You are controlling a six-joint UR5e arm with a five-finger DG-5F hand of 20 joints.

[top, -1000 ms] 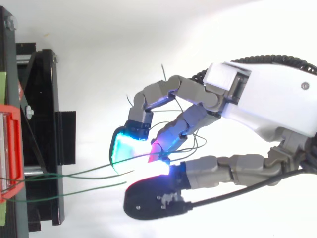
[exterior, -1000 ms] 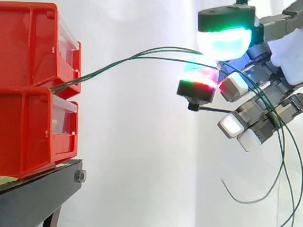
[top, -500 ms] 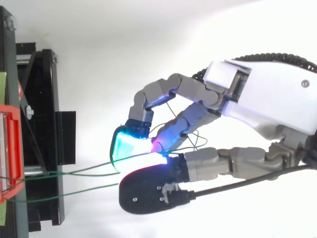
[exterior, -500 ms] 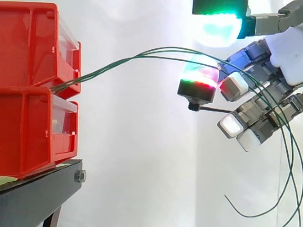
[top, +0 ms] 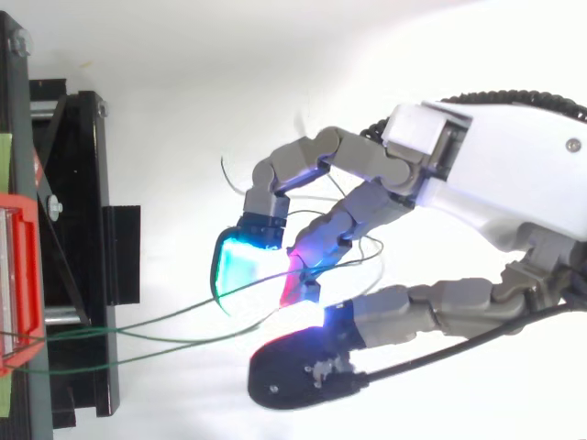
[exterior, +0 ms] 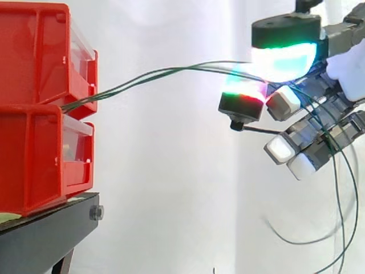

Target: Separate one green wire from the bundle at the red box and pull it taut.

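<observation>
Several thin green wires (exterior: 159, 72) come out between the two stacked red bins (exterior: 34, 57) at the left and arch rightward to my hand (exterior: 347, 67). The wires run between the green-cyan glowing thumb pad (exterior: 283, 57) on top and a red-green glowing fingertip (exterior: 245, 94) underneath, which pinch them. Behind the fingers the loose wire ends hang down at the right edge. From above, the wires (top: 138, 325) stretch from the red box (top: 18, 275) to the curled fingers of my hand (top: 514, 174), spreading a little apart as they go.
The red bins sit on a black stand (exterior: 45, 234), seen from above as a black frame (top: 73, 229) at the left. A white curtain fills the background. Open space lies between the stand and my hand.
The thumb, lifted half a second ago, has come back down onto the wires. My hand has shifted slightly right, away from the bins, and the dangling wire ends are swinging.
</observation>
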